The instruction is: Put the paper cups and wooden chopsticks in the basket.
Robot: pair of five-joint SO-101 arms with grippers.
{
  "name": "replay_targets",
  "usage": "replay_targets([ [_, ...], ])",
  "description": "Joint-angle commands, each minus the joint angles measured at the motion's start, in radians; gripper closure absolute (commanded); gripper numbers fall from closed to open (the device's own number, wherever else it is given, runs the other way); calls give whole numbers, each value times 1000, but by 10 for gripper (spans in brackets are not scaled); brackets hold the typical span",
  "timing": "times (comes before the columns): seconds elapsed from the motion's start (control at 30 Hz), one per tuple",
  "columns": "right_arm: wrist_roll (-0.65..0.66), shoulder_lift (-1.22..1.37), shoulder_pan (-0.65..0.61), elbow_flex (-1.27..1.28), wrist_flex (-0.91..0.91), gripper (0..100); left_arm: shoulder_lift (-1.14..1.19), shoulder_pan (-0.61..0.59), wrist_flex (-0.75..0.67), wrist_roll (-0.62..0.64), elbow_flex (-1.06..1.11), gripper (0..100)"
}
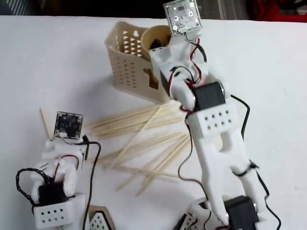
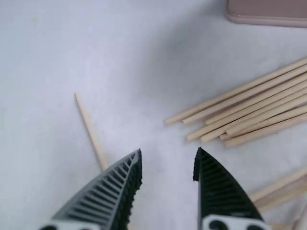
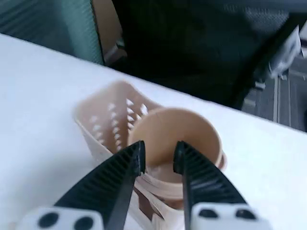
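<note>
The basket (image 1: 127, 62) is seen tilted at the upper centre of the high view, and a cup (image 1: 153, 36) is already lodged in it, mouth turned toward the right arm. The right gripper (image 3: 157, 148) is held at that mouth; its fingers are parted by a narrow gap and nothing is seen clamped between them, so the cup is judged to be released. The chopsticks (image 1: 144, 139) are left scattered across the middle of the table (image 1: 48, 62), between the two arms, with their long axes running mostly from lower left to upper right of the frame, toward the basket. One stray stick (image 1: 44, 122) is set apart at the left edge, nearly upright in the frame, just beside the left arm. The left gripper (image 2: 168, 158) is held low over the table with its fingers spread wide and nothing between them. The stray stick (image 2: 88, 127) is not framed by the gap: it lies on the grey finger's (image 2: 112, 191) outer side, its near end passing under that finger and its axis slanting away from it. The pile's ends (image 2: 254, 105) lie ahead on the black finger's side. The left arm is judged much the nearer to both, and a sideways shift toward the stray stick would be needed before any closing.
</note>
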Motion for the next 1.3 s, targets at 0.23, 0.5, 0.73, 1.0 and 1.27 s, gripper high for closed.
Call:
replay_targets([
  [0.23,120,-291,-101,-49,375,886,-10,-8,-18,-6,-5,812],
  [0.5,199,-309,85,15,625,886,-10,-8,-18,-6,-5,812],
  [0.73,239,-162,248,196,619,813,-10,-8,-18,-6,-5,812],
  [1.0,239,206,337,178,515,733,-10,-8,-18,-6,-5,812],
  [1.27,239,570,414,34,364,733,-10,-8,-18,-6,-5,812],
])
